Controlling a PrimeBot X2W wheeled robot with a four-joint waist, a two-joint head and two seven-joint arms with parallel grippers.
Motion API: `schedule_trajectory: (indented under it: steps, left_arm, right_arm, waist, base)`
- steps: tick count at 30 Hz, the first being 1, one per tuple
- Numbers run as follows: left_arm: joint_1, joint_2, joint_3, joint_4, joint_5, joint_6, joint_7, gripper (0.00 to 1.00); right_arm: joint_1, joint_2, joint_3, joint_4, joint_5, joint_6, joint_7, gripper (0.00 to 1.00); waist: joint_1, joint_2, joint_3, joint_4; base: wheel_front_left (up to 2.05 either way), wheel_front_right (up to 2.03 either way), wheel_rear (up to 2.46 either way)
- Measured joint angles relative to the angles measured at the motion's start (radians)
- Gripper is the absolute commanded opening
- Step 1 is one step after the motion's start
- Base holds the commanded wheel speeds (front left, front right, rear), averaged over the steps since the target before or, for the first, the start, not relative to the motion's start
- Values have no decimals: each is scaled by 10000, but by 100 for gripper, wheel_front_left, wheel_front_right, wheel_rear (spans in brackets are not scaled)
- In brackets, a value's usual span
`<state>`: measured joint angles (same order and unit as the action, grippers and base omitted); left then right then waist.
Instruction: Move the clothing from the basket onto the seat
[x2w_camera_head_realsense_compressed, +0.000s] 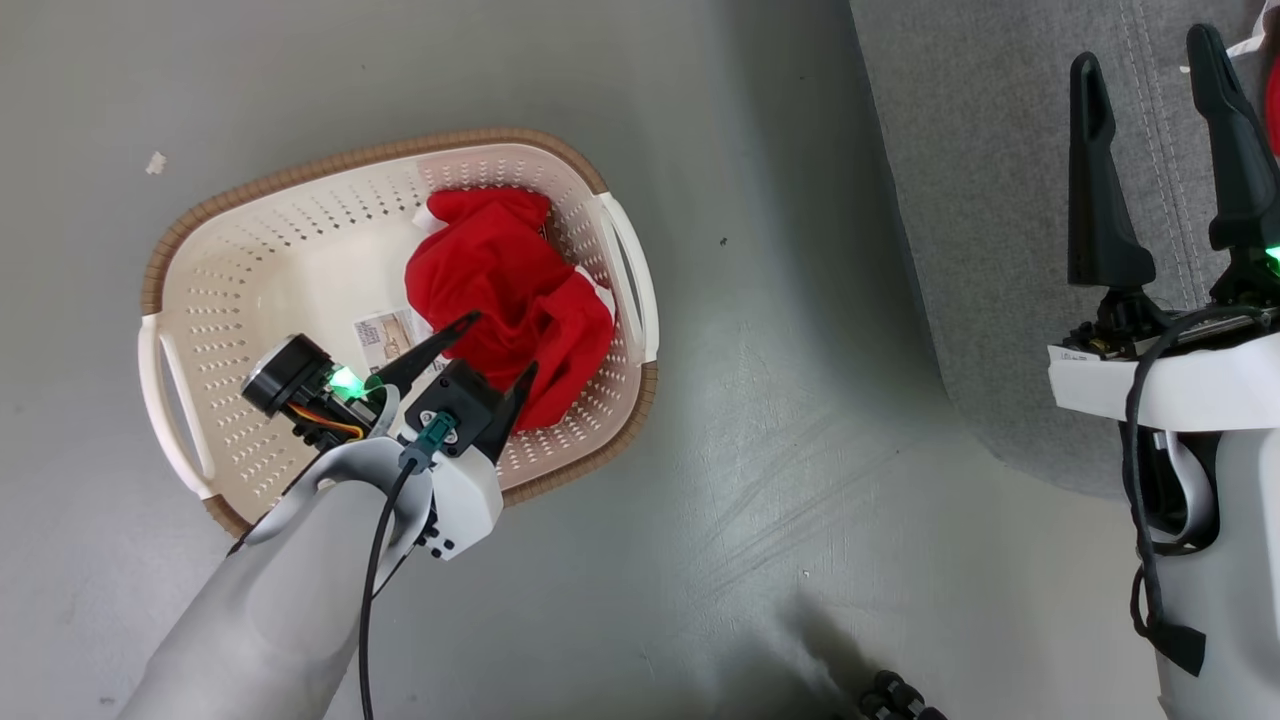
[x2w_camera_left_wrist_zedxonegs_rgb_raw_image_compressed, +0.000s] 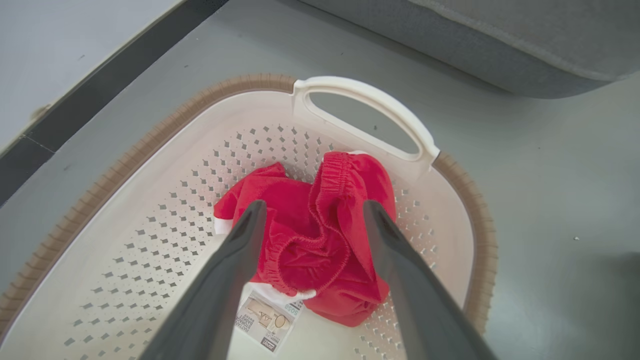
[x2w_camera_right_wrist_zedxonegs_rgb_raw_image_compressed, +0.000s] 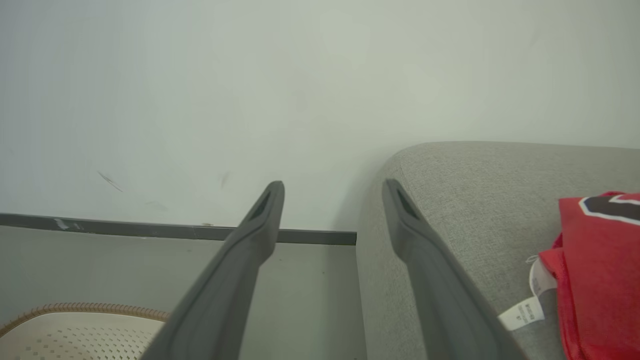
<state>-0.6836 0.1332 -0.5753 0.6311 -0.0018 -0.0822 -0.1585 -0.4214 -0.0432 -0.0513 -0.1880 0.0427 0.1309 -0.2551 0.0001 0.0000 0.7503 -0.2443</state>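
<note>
The left pincer (x2w_camera_head_realsense_compressed: 502, 343), spread wide over the clothing (x2w_camera_head_realsense_compressed: 500, 270) in the basket (x2w_camera_head_realsense_compressed: 300, 170), should sink into the bunched folds before clenching.

The basket (x2w_camera_head_realsense_compressed: 280, 260) stood on the floor (x2w_camera_head_realsense_compressed: 780, 400) to my left and the seat (x2w_camera_head_realsense_compressed: 980, 200) to my right, with a strip of floor between them. The clothing (x2w_camera_head_realsense_compressed: 510, 290) lay in the basket, against its side below the handle (x2w_camera_head_realsense_compressed: 632, 270) nearest the seat, with the label sticker (x2w_camera_head_realsense_compressed: 382, 335) just beside it on the bottom. My left fingers (x2w_camera_head_realsense_compressed: 435, 345) hung over the basket, one on either side of the clothing. My right fingers (x2w_camera_head_realsense_compressed: 1095, 200) were over the seat, a jersey (x2w_camera_right_wrist_zedxonegs_rgb_raw_image_compressed: 600, 270) lying on it to their right
</note>
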Motion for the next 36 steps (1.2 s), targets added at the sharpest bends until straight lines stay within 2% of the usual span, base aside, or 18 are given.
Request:
schedule_trajectory:
  steps: [22,33,36]
  left_arm:
    - [-1004,98,190,1488,111,19,253,100]
    - [-1569,343,598,2194,104,384,401,100]
    - [-1682,364,713,2433,86,617,453,100]
  right_arm:
    - [-385,2,-2,-203,251,0,-2,100]
    - [-595,6,56,-217,533,0,-2,100]
    - [-604,6,56,-217,577,0,-2,100]
  waist:
    - [0,0,1141,-604]
    - [0,0,1598,-892]
    - [-1,0,1734,-968]
  base:
    - [0,0,0]
    - [0,0,0]
    - [0,0,0]
